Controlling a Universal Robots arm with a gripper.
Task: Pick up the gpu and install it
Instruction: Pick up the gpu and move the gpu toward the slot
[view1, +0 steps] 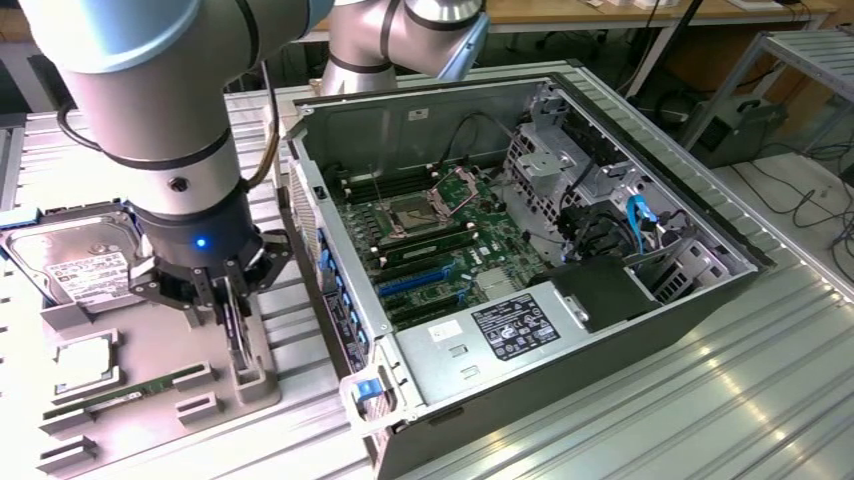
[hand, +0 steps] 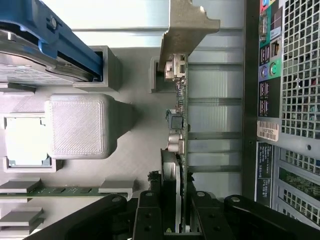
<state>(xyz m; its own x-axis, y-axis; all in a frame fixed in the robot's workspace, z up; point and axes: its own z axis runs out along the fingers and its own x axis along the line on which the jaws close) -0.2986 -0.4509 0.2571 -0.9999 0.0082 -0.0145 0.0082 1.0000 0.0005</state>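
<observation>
At the exterior view's left, beside the open computer, the pincer points down. It is closed on the gpu, with one black finger on each flat side. The gpu stands on its thin edge, and its low end sits in a gray stand. Its pale metal bracket is at the end far from the pincer. Near the stand, a green memory stick stands on its long edge in its own holders. A square chip lies past it. Farther off sits a hard drive. All of this rests on a ribbed metal tabletop.
</observation>
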